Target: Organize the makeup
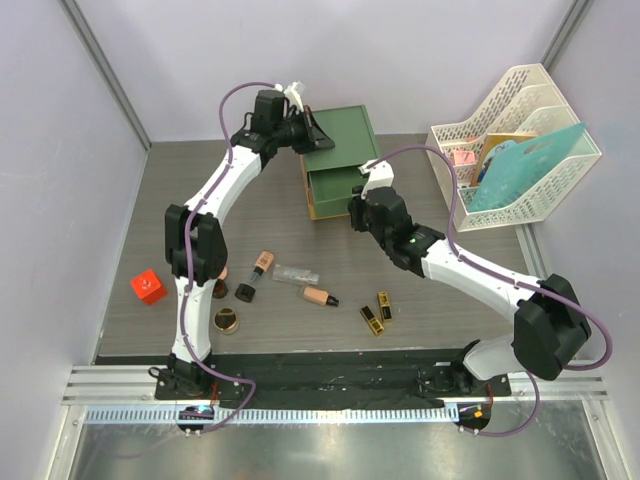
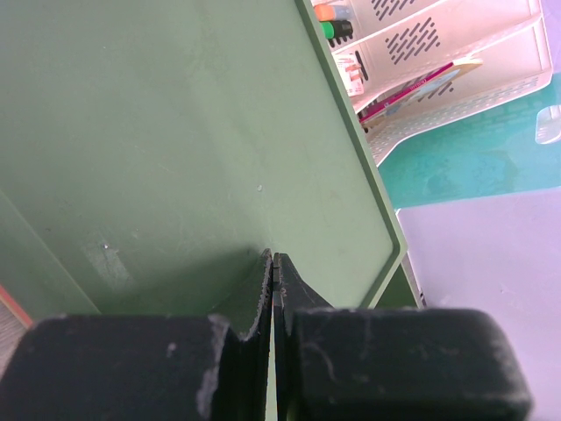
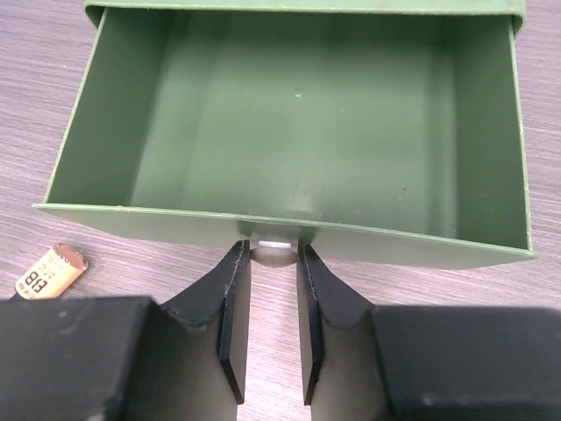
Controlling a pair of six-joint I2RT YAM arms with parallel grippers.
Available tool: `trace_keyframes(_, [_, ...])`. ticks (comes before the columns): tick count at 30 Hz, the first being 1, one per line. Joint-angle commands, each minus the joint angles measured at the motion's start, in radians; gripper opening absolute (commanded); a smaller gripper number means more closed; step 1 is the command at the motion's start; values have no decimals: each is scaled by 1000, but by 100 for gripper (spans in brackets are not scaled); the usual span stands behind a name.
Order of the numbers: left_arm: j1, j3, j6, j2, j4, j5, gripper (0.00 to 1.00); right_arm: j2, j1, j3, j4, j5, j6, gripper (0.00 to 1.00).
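The left gripper (image 2: pixel 273 259), its fingers pressed flat together with nothing between them, bears down on the top of the green drawer box (image 1: pixel 338 140). This looks meant to pin the box so it cannot slide. The right gripper (image 3: pixel 272 249) is narrowed onto the small silver knob (image 3: pixel 275 255) on the front of the drawer (image 3: pixel 289 105). The drawer stands open and bare inside, seemingly made ready for the makeup. The one box sits toward the far edge of the desk (image 1: pixel 140 240), about midway along it, and one white file rack (image 1: pixel 520 100) fills the far right corner. None of the makeup is put away yet. It lies loose across the near-left part of the desk, within either arm's reach of the drawer. There are two peach tubes with black caps, one (image 1: pixel 260 270) by the left arm and one (image 1: pixel 317 296) nearer the middle. One clear tube (image 1: pixel 296 273) lies between them. One gold jar (image 1: pixel 227 321) sits close to the near edge, and one brownish piece (image 1: pixel 221 286) is mostly hidden behind the left arm. Two gold-black lipsticks (image 1: pixel 372 319) lie side by side near the middle of the near edge. One small red cube (image 1: pixel 148 287) sits toward the left edge.
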Motion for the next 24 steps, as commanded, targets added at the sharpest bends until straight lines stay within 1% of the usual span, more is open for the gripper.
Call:
trace_keyframes(1, [14,-23,28,66,-193,-49,0,-18,13,29,-20,-4,45,37])
trace_keyframes(4, [16,-17,34,62,-197,-47,0,-17,14,48,-63,10,52,54])
trace_keyframes(8, [17,4,48,56,-220,-49,3,-23,16,72,-129,8,49,63])
trace_keyframes(11, [17,20,54,43,-226,-47,5,-35,16,87,-176,-12,47,66])
trace_keyframes(15, [16,29,59,22,-229,-46,6,-64,19,100,-264,-82,44,66])
trace_keyframes(18, [17,37,63,10,-229,-47,6,-104,28,57,-287,-148,16,66])
trace_keyframes(21, [20,49,63,0,-223,-21,7,-123,31,3,-288,-274,-25,66])
trace_keyframes(23, [20,61,60,-4,-220,-8,7,-103,36,-20,-299,-393,-50,66])
trace_keyframes(24, [20,66,62,-10,-214,0,8,-91,39,-24,-307,-427,-60,66])
